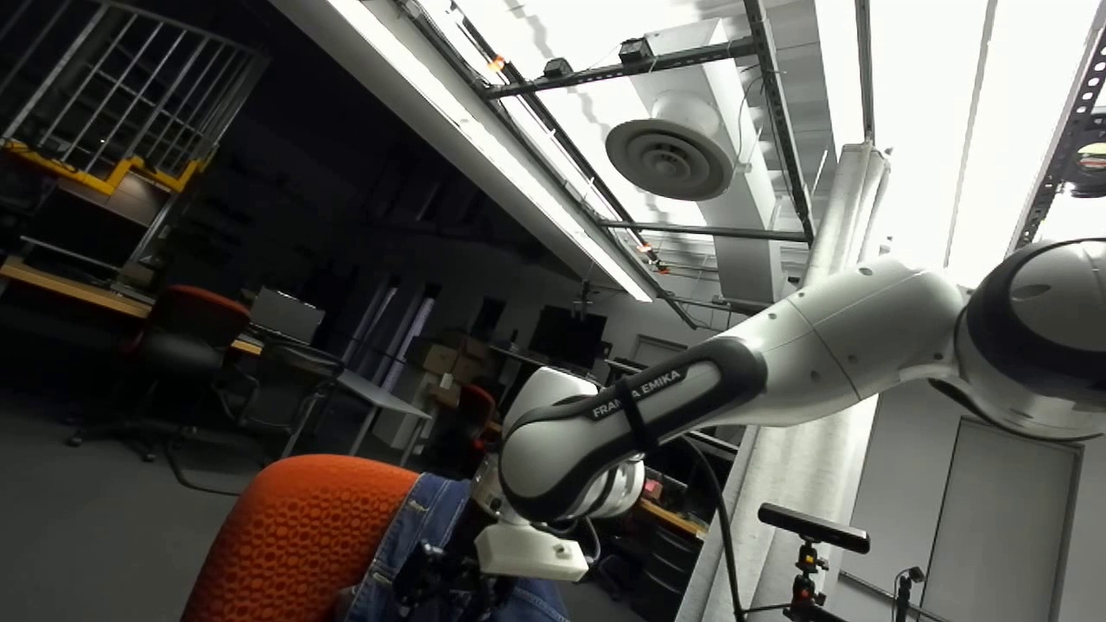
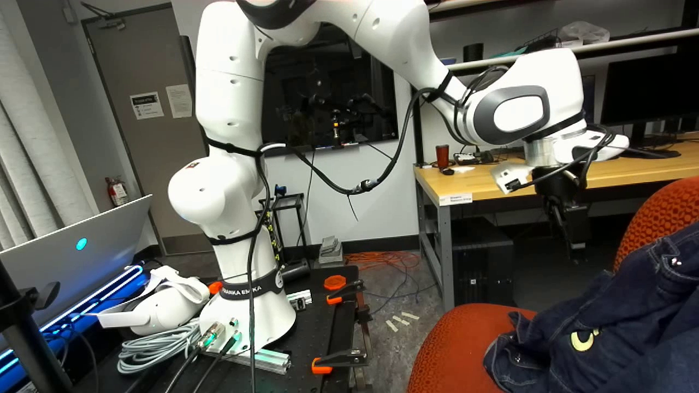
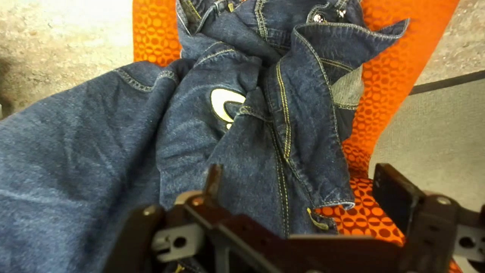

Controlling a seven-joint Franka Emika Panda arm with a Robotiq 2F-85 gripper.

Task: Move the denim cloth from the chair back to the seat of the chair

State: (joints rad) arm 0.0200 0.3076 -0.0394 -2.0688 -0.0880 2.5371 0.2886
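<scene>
The denim cloth [image 3: 227, 151] is a dark blue garment with yellow stitching and a pale crescent patch. It drapes down the orange chair back [image 3: 409, 72] and onto the orange seat [image 3: 371, 212]. In an exterior view the cloth [image 2: 595, 333] lies bunched on the chair, its lower end on the seat [image 2: 464, 344]. It also shows against the chair back in an exterior view [image 1: 423, 518]. My gripper [image 3: 303, 182] is open, with nothing between its fingers. In an exterior view it [image 2: 573, 251] points down beside the chair back [image 2: 666, 213], apart from the cloth.
A wooden desk [image 2: 524, 183] with monitors stands behind the gripper. The robot base is on a black table [image 2: 327, 327] with orange clamps. A camera on a stand [image 1: 812, 527] is near the arm.
</scene>
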